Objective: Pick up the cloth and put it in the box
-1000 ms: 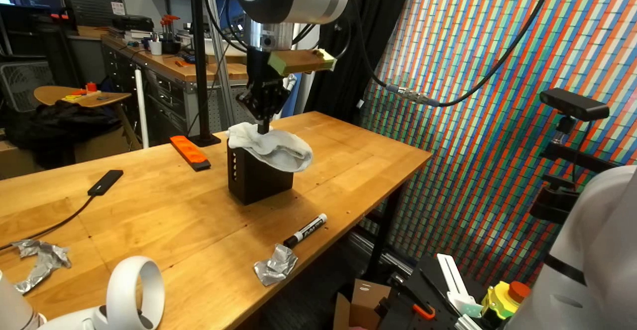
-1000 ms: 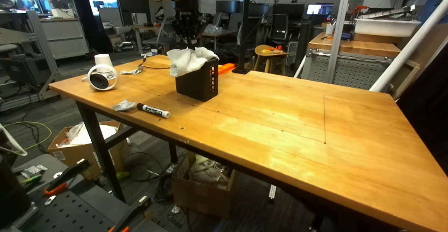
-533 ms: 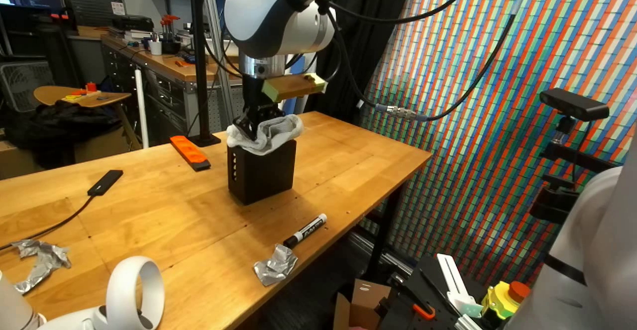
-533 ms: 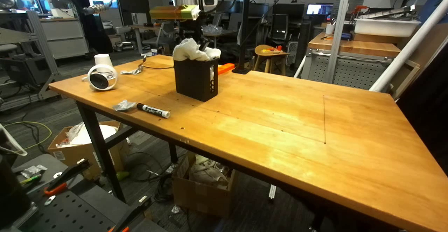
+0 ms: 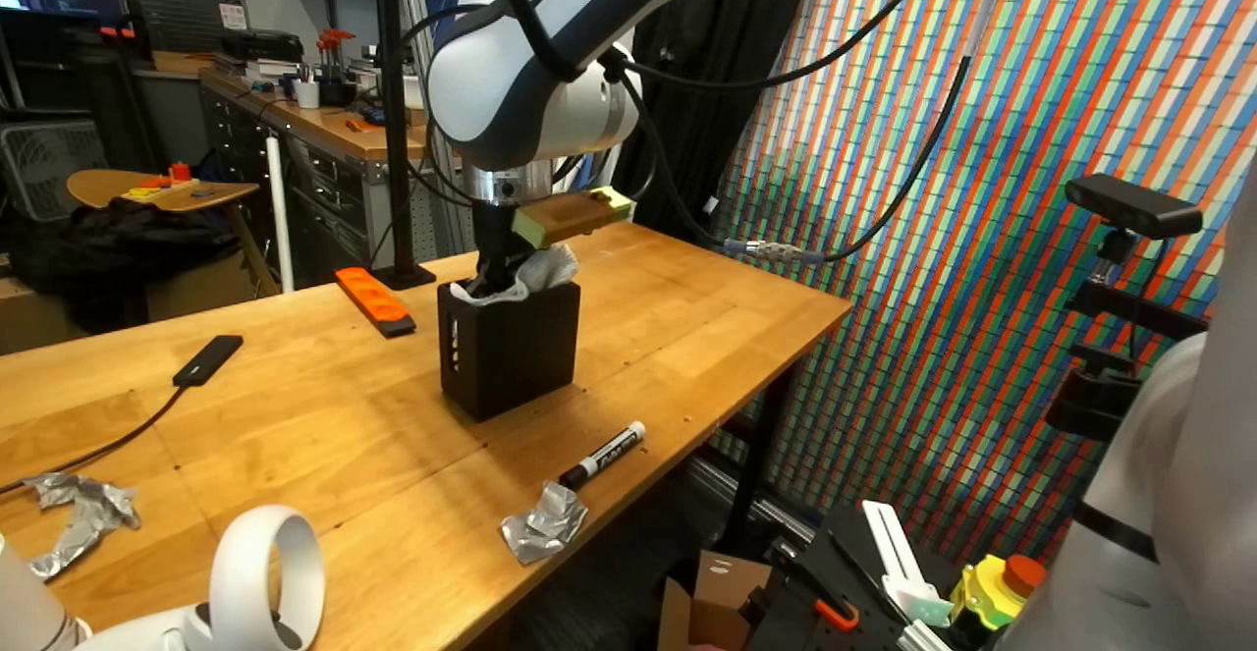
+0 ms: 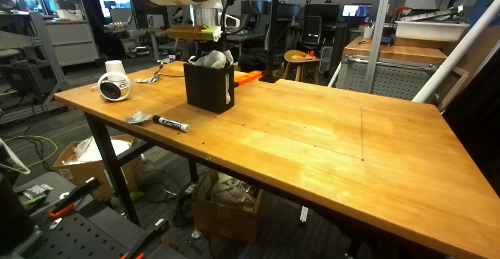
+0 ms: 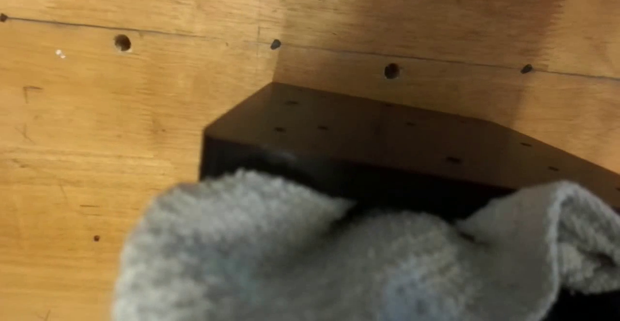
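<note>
Cloth (image 5: 552,268) sat bunched in box (image 5: 511,352), folds poking above rim | gripper (image 5: 497,276) hung at opening, fingertips hidden by cloth, so hold couldn't be told | marker (image 5: 602,455), crumpled foil (image 5: 545,523), orange object (image 5: 374,301) lay apart from box; black post (image 5: 395,121) stood beside orange object

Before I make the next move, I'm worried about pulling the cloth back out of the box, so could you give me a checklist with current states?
1. Box upright on the table: ok.
2. Box staying put: not ok; it has shifted slightly since half a second ago.
3. Cloth partly in: ok; white fabric shows through the box's side.
4. Cloth fully in: not ok; folds stand above the box in both exterior views.
5. Fingers opened to release: cannot tell; their tips are hidden.
6. Marker apart from the box: ok.
</note>
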Robot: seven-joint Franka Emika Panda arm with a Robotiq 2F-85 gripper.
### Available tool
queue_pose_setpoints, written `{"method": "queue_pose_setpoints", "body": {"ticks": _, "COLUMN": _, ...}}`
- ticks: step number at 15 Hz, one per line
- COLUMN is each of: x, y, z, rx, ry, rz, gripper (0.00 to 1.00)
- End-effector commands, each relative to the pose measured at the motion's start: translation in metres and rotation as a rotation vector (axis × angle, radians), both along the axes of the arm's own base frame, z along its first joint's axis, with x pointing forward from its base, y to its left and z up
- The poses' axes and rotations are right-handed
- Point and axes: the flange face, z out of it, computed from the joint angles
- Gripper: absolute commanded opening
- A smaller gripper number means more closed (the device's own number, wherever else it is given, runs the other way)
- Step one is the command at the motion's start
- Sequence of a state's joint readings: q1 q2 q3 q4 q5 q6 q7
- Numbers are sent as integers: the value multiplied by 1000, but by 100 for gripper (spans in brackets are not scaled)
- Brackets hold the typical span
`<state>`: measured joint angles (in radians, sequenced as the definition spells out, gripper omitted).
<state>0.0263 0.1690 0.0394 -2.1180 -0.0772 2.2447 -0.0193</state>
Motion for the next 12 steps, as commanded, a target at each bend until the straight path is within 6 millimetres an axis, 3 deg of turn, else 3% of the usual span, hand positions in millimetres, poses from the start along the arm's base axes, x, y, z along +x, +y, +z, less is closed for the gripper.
{"method": "queue_pose_setpoints", "body": {"ticks": 1, "x": -4, "y": -4, "z": -6, "rx": 10, "ry": 30, "rz": 7, "gripper": 0}}
{"method": "queue_pose_setpoints", "body": {"ticks": 8, "x": -6, "y": -17, "z": 59, "rx": 8, "ry": -38, "rz": -25, "gripper": 0}}
{"method": "queue_pose_setpoints", "body": {"ticks": 12, "x": -17, "y": -38, "z": 98, "rx": -2, "ry": -68, "rz": -71, "gripper": 0}}
